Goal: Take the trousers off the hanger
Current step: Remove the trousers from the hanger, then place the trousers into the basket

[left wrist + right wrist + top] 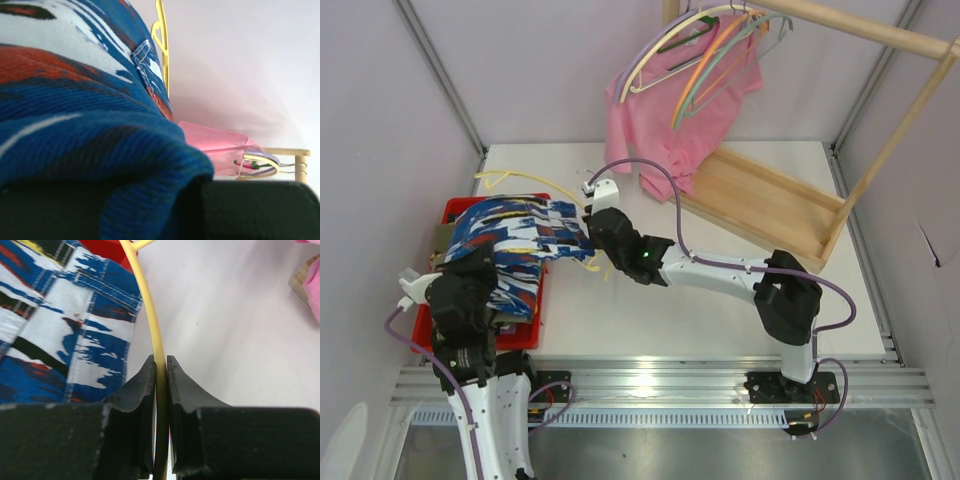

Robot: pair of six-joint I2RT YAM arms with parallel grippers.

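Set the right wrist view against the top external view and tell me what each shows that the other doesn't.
Only the right wrist view: the right gripper with its jaws pinched shut on the thin yellow hanger, and the belt-loop stitching on the trousers. Only the top external view: the left arm at the trousers' near end, and the spare hangers and pink T-shirt hanging on the wooden rack. Both: the blue, white and red trousers, the yellow hanger and the white table.
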